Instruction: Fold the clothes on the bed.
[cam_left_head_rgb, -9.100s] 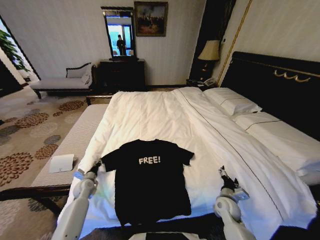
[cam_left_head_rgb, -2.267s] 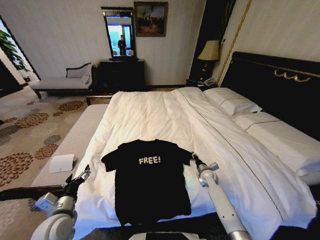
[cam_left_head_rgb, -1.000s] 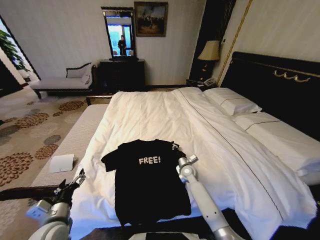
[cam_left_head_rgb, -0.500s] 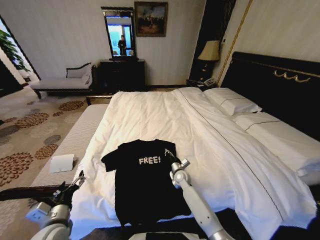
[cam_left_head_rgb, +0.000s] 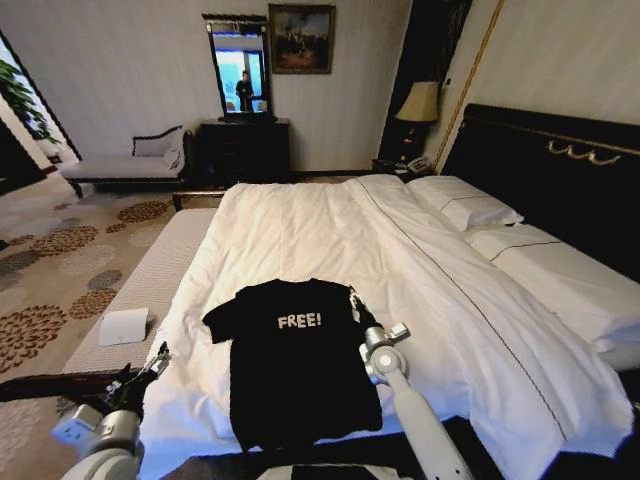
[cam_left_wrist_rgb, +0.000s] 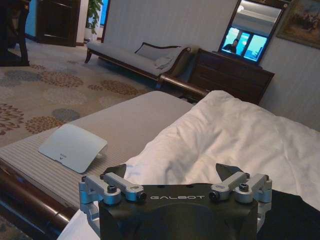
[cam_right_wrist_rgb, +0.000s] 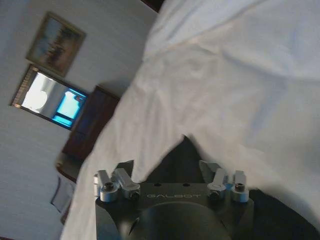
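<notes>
- While the black T-shirt (cam_left_head_rgb: 296, 360) lies flat on the white duvet of the bed (cam_left_head_rgb: 300, 235), near the foot edge closest to us, our right gripper (cam_left_head_rgb: 354, 297) sits at the shirt's right side, where the sleeve has been turned in over the body.
- On the T-shirt we read the white word "FREE!" across the chest; the left sleeve is spread out to the side, and the hem points toward us.
- Through the right wrist camera we see our right gripper (cam_right_wrist_rgb: 165, 170) with its two fingers spread wide apart; black cloth of the T-shirt (cam_right_wrist_rgb: 175, 159) shows between and below them, but we cannot tell whether either finger touches it.
- Our left gripper (cam_left_head_rgb: 152, 362) hangs off the left side of the T-shirt, beyond the edge of the duvet, well apart from the cloth.
- From the left wrist camera our left gripper (cam_left_wrist_rgb: 170, 172) has its fingers parted wide with nothing between them; a dark corner of the T-shirt (cam_left_wrist_rgb: 292, 220) shows to one side past the white duvet.
- Left of the T-shirt, alongside the bed, runs a long striped bench (cam_left_head_rgb: 150, 285), and a flat white item (cam_left_head_rgb: 124, 326) lies on it.
- Far beyond the T-shirt stand a dark dresser (cam_left_head_rgb: 245, 150) with a mirror (cam_left_head_rgb: 238, 65) above it, and a pale chaise (cam_left_head_rgb: 125, 163) beside that.
- To the T-shirt's right, up the bed, white pillows (cam_left_head_rgb: 470, 208) rest against the dark headboard (cam_left_head_rgb: 560, 175).
</notes>
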